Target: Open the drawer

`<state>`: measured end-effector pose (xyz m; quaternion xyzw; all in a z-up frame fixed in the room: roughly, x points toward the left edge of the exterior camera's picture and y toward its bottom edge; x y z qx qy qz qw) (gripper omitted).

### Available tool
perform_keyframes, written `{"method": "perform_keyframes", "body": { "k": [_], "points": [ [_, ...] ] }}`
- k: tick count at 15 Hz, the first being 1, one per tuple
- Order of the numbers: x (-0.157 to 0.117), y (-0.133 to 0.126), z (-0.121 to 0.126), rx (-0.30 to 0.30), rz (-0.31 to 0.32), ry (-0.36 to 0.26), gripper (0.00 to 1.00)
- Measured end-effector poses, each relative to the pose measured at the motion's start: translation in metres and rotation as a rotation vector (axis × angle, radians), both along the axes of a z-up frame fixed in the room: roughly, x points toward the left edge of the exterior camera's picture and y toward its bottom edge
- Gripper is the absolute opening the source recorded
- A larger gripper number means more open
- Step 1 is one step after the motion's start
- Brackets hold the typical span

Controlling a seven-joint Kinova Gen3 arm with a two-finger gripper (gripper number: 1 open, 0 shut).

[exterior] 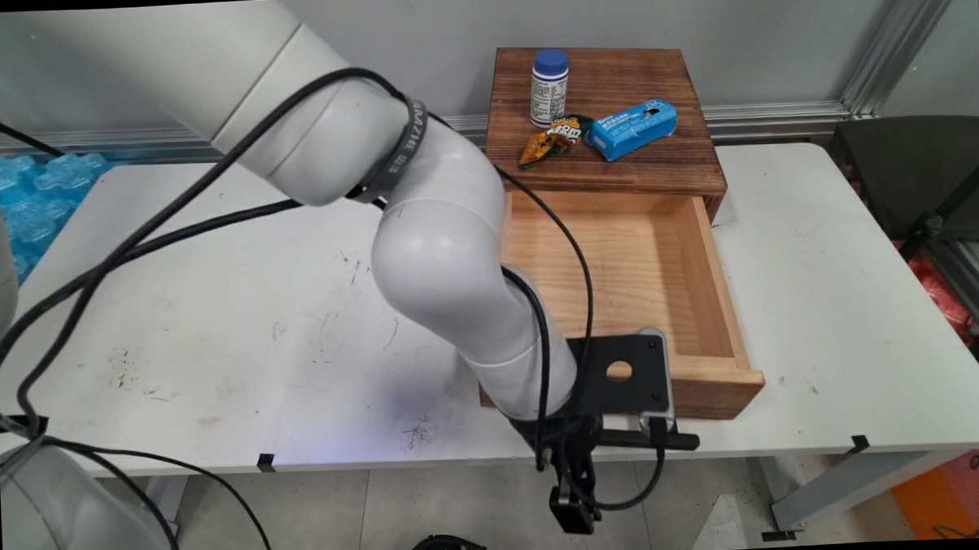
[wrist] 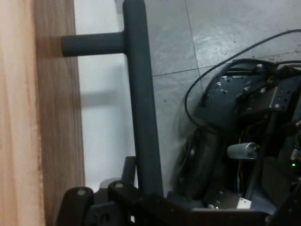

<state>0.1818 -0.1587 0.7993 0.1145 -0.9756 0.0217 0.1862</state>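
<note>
A wooden cabinet (exterior: pixel 608 161) stands at the back of the white table (exterior: pixel 215 333), and its drawer (exterior: pixel 702 300) is pulled far out towards the front edge with nothing inside. My gripper (exterior: pixel 581 444) hangs just past the table's front edge, open at the drawer's dark bar handle (exterior: pixel 666 440). In the hand view the handle (wrist: pixel 143 117) runs up from between my fingers (wrist: pixel 129 168), beside the drawer front (wrist: pixel 56 141). On the cabinet top sit a white bottle with a blue cap (exterior: pixel 549 86), an orange snack packet (exterior: pixel 554 137) and a blue box (exterior: pixel 633 128).
Black cables (exterior: pixel 570 248) hang across the drawer's left side. Blue packing material (exterior: pixel 31 193) lies at the far left and a dark chair (exterior: pixel 918 179) stands to the right. Below the table edge the hand view shows dark machinery (wrist: pixel 244 141) on the floor.
</note>
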Motion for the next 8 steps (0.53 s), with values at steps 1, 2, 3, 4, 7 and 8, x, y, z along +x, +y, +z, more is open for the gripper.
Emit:
{"method": "perform_keyframes", "body": {
  "k": [1,2,3,4,7,8],
  "points": [
    [0.0,0.002,0.0,0.003,-0.001,0.001,1.0],
    [-0.001,0.005,0.001,0.007,-0.003,0.003,1.0],
    [-0.002,0.007,0.001,0.011,-0.004,0.004,1.0],
    [-0.002,0.01,0.002,0.015,-0.004,0.005,1.0],
    [-0.003,0.016,0.003,0.026,-0.006,0.01,1.0],
    [-0.003,0.018,0.004,0.031,-0.007,0.011,1.0]
  ]
}}
